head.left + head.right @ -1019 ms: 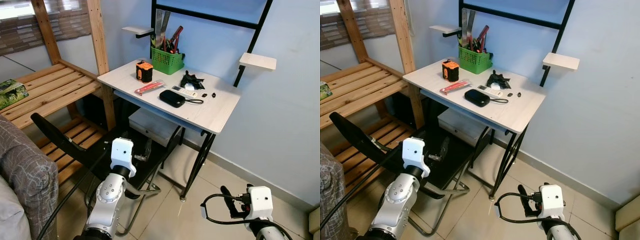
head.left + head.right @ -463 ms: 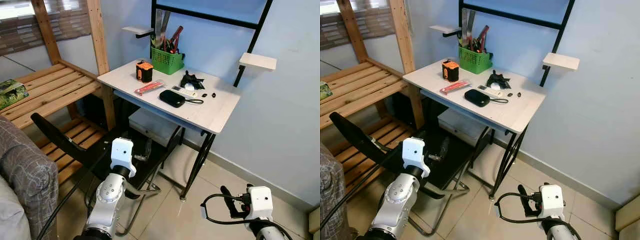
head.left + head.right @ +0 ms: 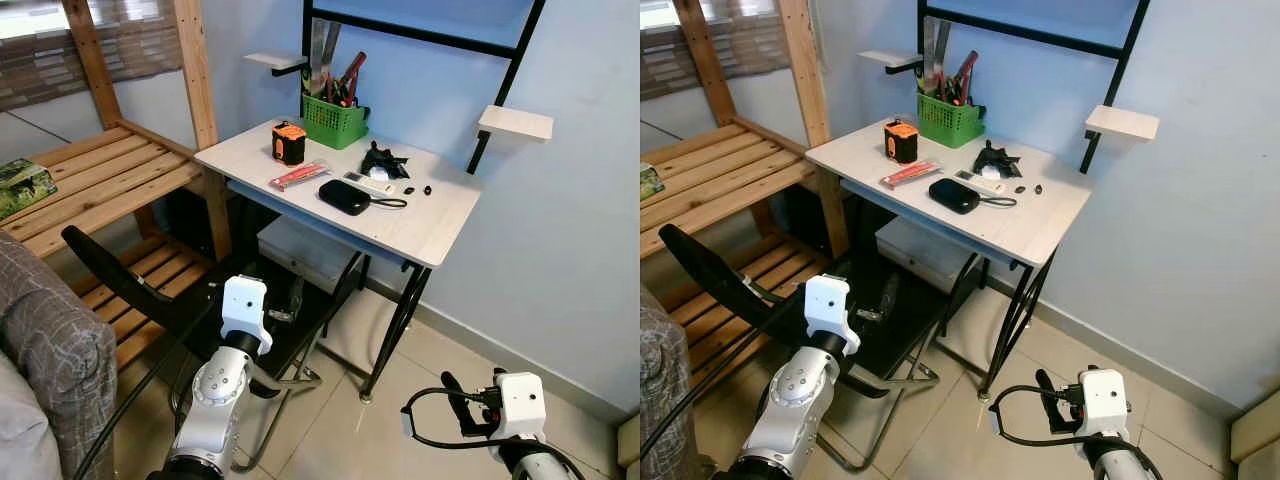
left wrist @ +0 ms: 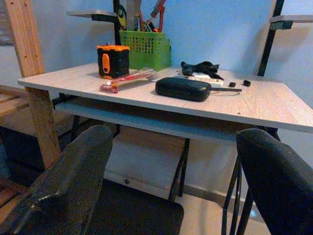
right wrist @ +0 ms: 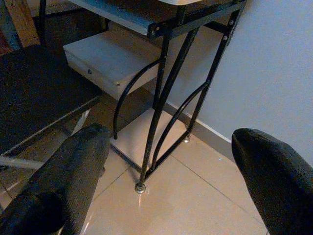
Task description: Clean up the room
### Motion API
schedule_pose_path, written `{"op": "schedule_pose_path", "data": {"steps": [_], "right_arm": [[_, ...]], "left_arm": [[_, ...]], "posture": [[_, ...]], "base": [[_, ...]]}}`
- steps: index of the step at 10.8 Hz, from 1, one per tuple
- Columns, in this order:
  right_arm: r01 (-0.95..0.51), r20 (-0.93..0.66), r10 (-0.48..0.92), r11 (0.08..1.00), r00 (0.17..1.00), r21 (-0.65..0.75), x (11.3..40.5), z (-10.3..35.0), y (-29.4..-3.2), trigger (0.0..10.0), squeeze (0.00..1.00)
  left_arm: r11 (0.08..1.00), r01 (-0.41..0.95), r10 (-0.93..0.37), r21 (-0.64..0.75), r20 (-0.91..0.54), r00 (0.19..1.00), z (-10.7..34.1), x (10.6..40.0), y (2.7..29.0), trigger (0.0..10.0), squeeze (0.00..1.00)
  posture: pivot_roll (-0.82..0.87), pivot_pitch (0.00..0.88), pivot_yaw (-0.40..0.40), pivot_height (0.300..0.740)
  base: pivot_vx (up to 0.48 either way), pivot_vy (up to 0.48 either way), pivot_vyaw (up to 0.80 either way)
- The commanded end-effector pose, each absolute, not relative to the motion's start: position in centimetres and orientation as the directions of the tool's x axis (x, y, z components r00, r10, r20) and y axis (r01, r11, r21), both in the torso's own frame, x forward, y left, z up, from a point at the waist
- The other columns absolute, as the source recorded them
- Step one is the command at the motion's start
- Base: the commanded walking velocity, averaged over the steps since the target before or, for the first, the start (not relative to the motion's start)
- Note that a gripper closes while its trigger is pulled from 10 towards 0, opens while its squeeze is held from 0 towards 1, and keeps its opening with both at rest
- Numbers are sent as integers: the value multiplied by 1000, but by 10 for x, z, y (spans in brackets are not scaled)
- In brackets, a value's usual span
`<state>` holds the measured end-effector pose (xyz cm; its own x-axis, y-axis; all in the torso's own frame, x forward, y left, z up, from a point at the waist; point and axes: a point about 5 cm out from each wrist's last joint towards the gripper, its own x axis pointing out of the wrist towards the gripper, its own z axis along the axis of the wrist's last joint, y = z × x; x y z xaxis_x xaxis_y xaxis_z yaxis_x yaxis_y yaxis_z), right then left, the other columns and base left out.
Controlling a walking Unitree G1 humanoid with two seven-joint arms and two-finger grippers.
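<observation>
Left gripper [image 4: 171,191]: fingers spread wide, empty, held above desk-top height in front of the desk, aimed at its front edge. A black folding chair [image 3: 130,285] stands between this arm and the desk, so a straight reach is blocked low down.

Desk [image 3: 440,235], left to right:
- orange-and-black tape measure [image 3: 288,142], upright near the back left. Judged rigid, compact and fairly heavy for its size; take it across the flat sides.
- red flat tool [image 3: 298,175], possibly a utility knife, too small to confirm. Light, stiff, lies low; pinch across its narrow width.
- green basket [image 3: 334,120] at the back, holding upright tools, likely the destination.
- black pouch [image 3: 344,197] with strap, near the front edge. Judged semi-soft and light; grip across the middle, and the strap may drag.
- white remote [image 3: 369,183] touching a black crumpled item [image 3: 383,161], soft.
- two small black bits [image 3: 417,189], hard to pinch.

Right gripper [image 5: 161,166]: fingers apart, empty, high over the tiled floor [image 5: 195,205] beside the desk leg [image 5: 159,107].
</observation>
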<state>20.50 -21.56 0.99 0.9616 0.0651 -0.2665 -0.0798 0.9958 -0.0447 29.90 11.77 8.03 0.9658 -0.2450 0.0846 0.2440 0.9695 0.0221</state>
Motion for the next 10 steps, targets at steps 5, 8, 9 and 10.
{"op": "schedule_pose_path", "data": {"steps": [5,8,9,10], "right_arm": [[25,-162,-11,996,987,85,291,49,-154,10000,0],[25,-162,-11,996,987,85,291,49,-154,10000,0],[25,-162,-11,996,987,85,291,49,-154,10000,0],[25,-162,-11,996,987,85,291,49,-154,10000,0]], "left_arm": [[948,316,-297,45,-241,924,50,314,121,10000,0],[948,316,-297,45,-241,924,50,314,121,10000,0],[948,316,-297,45,-241,924,50,314,121,10000,0],[948,316,-297,45,-241,924,50,314,121,10000,0]], "posture": [[140,0,-3,740],[140,0,-3,740],[140,0,-3,740],[140,0,-3,740]], "base": [[0,0,0],[0,0,0],[0,0,0],[0,0,0]]}}
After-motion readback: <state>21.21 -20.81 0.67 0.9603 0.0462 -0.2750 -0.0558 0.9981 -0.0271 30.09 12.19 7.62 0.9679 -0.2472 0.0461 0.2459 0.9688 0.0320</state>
